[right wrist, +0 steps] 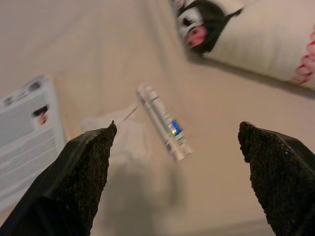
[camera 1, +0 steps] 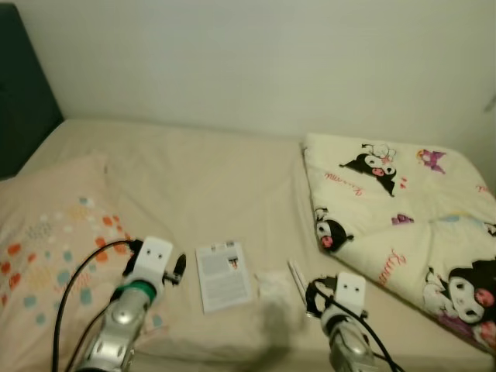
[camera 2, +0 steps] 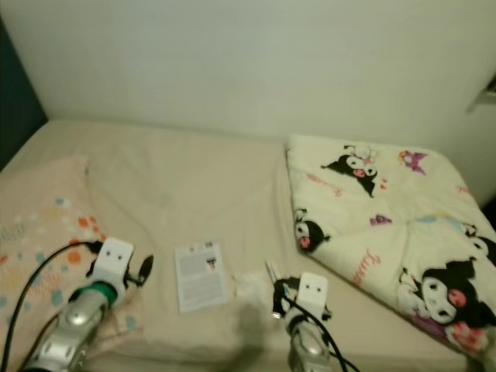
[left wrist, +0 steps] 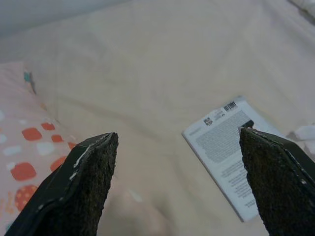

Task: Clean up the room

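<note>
Beige cotton bedsheet (camera 1: pixel 194 178) lay uncleared: a flat white printed leaflet (camera 1: pixel 225 275), crumpled clear plastic wrapper (camera 1: pixel 271 285) and slim white tube (right wrist: pixel 162 120) remained between a dotted pillow (camera 1: pixel 46 248) and cartoon quilt (camera 1: pixel 403 209). Left gripper (left wrist: pixel 177 187) and right gripper (right wrist: pixel 179 182) hovered wide apart, empty.

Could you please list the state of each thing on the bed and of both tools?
Left tool: open, holding nothing, above the bed.
Right tool: open, holding nothing, above the tube.
Leaflet: lying flat, printed side up.
Tube: lying on its side.
Crumpled wrapper: loose beside the leaflet.
Cartoon quilt: folded.
</note>
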